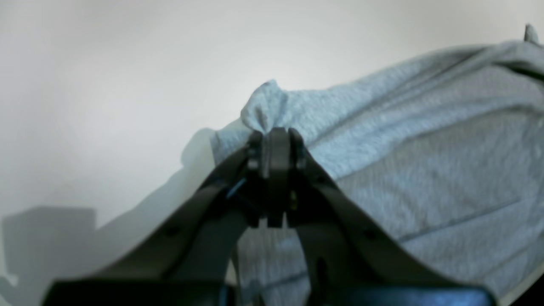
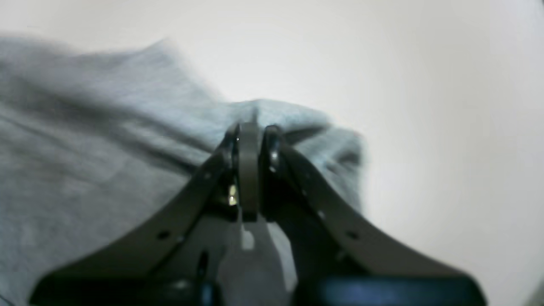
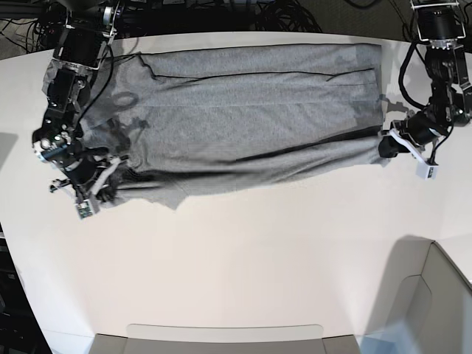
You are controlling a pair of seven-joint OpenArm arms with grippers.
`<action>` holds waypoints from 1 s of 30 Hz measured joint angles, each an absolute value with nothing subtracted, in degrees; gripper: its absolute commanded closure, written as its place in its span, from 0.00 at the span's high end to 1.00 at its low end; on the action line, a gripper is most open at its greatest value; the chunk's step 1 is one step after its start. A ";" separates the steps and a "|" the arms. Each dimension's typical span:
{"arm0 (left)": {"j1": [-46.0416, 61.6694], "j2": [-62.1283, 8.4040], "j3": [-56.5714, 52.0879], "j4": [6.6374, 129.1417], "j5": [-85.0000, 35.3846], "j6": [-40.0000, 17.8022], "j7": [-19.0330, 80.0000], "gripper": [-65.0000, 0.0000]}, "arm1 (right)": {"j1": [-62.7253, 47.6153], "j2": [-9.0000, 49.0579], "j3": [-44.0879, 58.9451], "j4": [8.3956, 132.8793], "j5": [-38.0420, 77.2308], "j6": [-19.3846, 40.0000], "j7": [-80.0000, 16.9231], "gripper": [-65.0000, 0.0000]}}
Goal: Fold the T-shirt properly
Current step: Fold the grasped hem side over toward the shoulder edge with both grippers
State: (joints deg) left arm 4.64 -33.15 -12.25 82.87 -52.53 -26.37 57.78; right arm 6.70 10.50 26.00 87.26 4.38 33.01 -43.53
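Both jaws are clamped on the T-shirt (image 3: 251, 110) at 3 and 9 o'clock, so uneven pulling could skew the fold.

A: Where is the base view mounted?
B: Overhead, looking down on the whole desk (image 3: 243, 251) from afar, both arms at the side edges.
A: And the wrist views?
B: Each sits close behind its own pincer, looking along the jaws at low angle. The left pincer (image 1: 276, 134) and right pincer (image 2: 250, 127) fill their lower frames.
A: Shared area?
B: The T-shirt (image 3: 243, 118) ends and adjacent desk.
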 measured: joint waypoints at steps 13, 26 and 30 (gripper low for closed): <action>14.28 -32.62 -18.11 91.66 -52.69 -26.63 60.49 0.00 | -1.17 10.44 31.51 95.66 4.62 35.59 -44.51 0.00; 22.55 -32.69 -20.32 99.15 -52.71 -26.81 61.36 0.00 | -8.64 10.04 34.52 101.16 4.80 35.64 -44.62 0.00; 24.23 -32.71 -20.32 99.18 -52.71 -26.85 61.28 0.00 | -11.03 9.91 36.42 102.67 4.82 39.35 -44.62 0.00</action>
